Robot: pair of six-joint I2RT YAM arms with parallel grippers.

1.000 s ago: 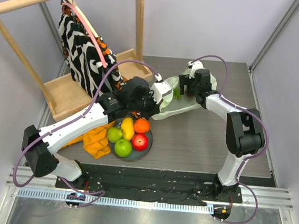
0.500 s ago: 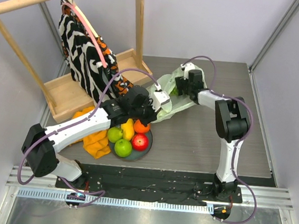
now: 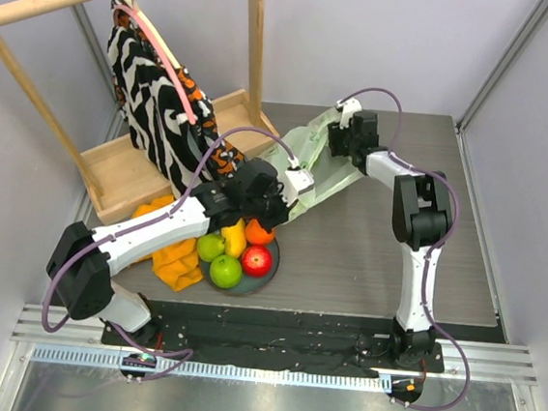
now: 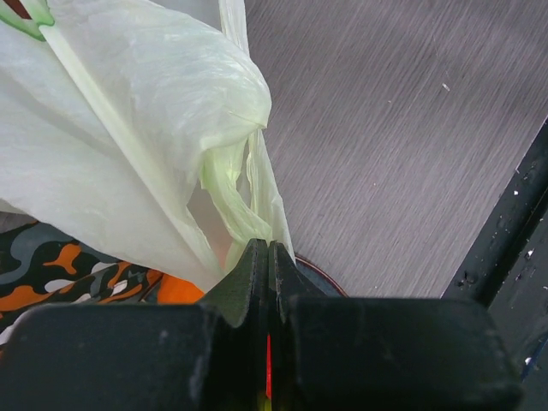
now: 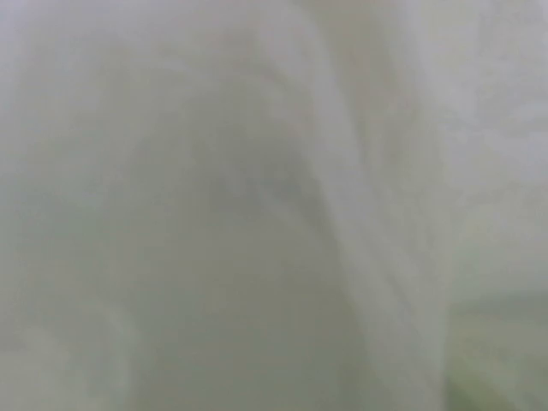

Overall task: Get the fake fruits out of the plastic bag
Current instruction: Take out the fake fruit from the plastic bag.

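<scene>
Plastic bag [image 3: 324, 168]: pale green, stretched across the far middle of the table [image 3: 376, 259] between the two grippers.
Fake fruits [image 3: 226, 271]: five visible (two green, one red, one yellow, one orange), heaped on the grey plate [image 3: 252, 285] just near-left of the bag.
Left gripper [image 4: 264, 253]: jaws together, clamped on a bunched fold of the bag.
Right gripper [image 3: 342, 139]: at the bag's far end. Its jaws are apart; its own camera shows only blurred film.
</scene>
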